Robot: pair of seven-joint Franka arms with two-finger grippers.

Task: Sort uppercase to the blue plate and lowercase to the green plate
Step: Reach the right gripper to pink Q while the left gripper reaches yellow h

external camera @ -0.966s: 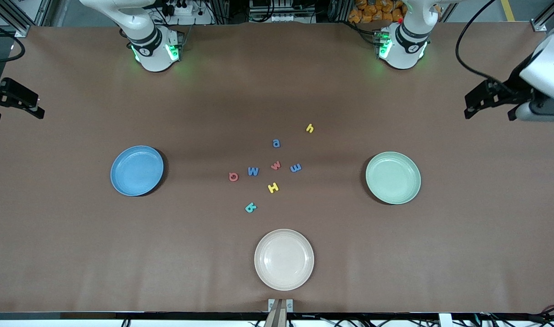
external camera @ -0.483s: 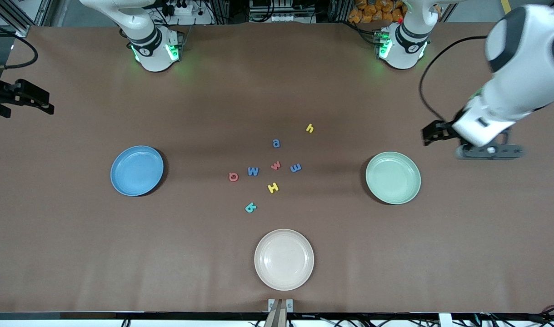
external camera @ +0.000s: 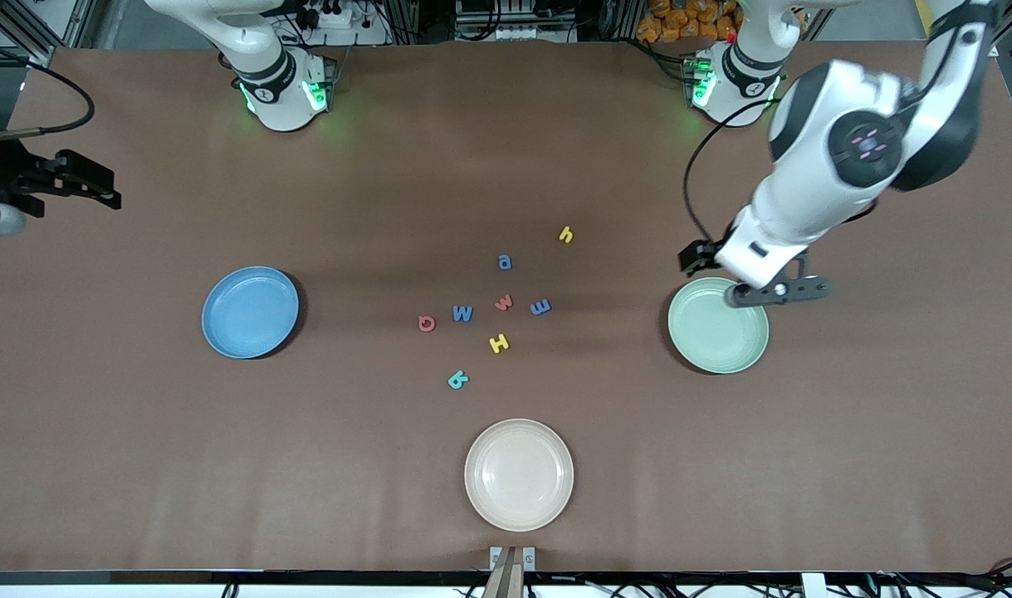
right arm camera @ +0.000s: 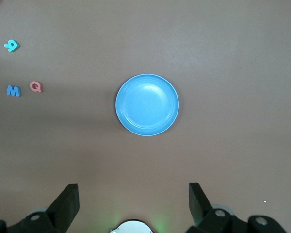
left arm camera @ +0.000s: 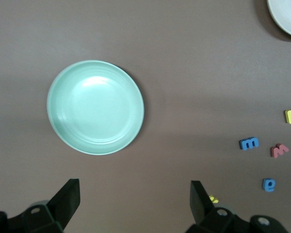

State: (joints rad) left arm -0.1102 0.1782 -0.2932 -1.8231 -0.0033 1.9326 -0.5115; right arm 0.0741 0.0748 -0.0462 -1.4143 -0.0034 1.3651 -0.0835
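Sorting not begun; lowercase (external camera: 540, 306) and uppercase (external camera: 462, 313) lying between empty blue plate (external camera: 250, 312) and green plate (external camera: 718, 325); left gripper (left arm camera: 135, 200) hovering wide above green plate; right gripper (right arm camera: 134, 204) wide, holding nothing.

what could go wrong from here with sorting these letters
The red w, blue W and blue m lie close together, so the open left gripper might nudge a neighbour. Look-alike pairs such as yellow H and yellow h risk landing on the wrong plate.
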